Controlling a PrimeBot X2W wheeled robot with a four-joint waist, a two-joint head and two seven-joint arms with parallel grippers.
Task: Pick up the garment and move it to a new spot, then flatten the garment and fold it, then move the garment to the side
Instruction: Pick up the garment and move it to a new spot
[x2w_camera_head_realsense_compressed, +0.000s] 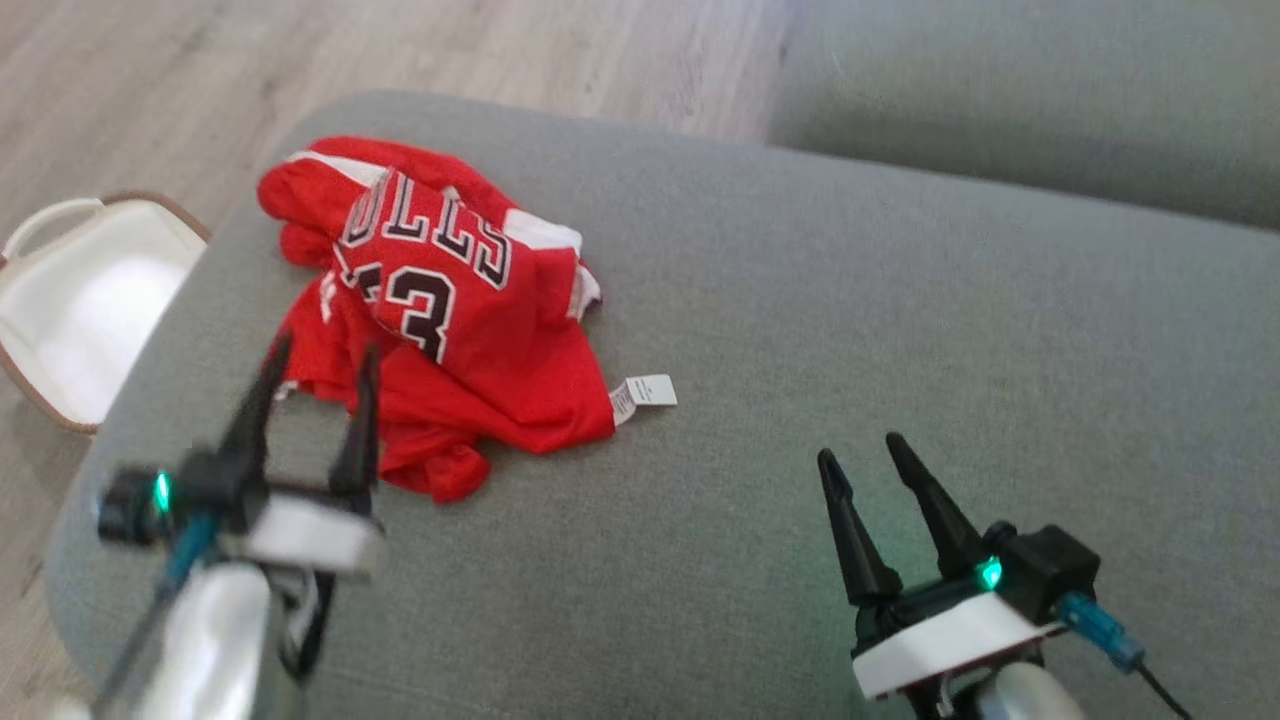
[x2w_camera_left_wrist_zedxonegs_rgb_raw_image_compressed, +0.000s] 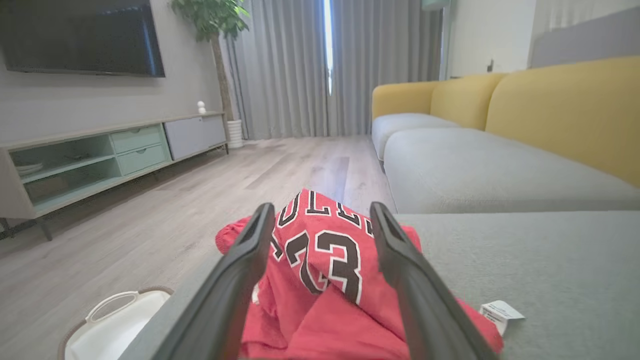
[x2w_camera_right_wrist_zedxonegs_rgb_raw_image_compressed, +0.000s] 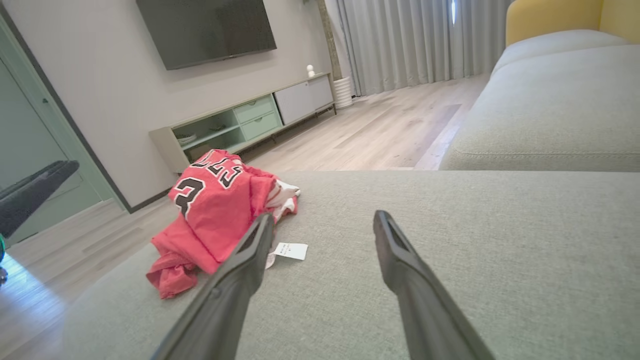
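Crumpled red jersey (x2w_camera_head_realsense_compressed: 470, 330) lies lengthwise away from the robot on a grey cushion (x2w_camera_head_realsense_compressed: 800, 300), lettering farthest; left end effector (x2w_camera_head_realsense_compressed: 327, 345) and right end effector (x2w_camera_head_realsense_compressed: 859, 447) gape wide.

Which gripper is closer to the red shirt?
The left gripper: it hangs open at the near edge of the red jersey, while the right gripper is apart, over bare grey cushion past the white tag.

The red jersey (x2w_camera_left_wrist_zedxonegs_rgb_raw_image_compressed: 325, 280) reads "ULLS" above 23; its white tag (x2w_camera_head_realsense_compressed: 645, 392) is illegible.
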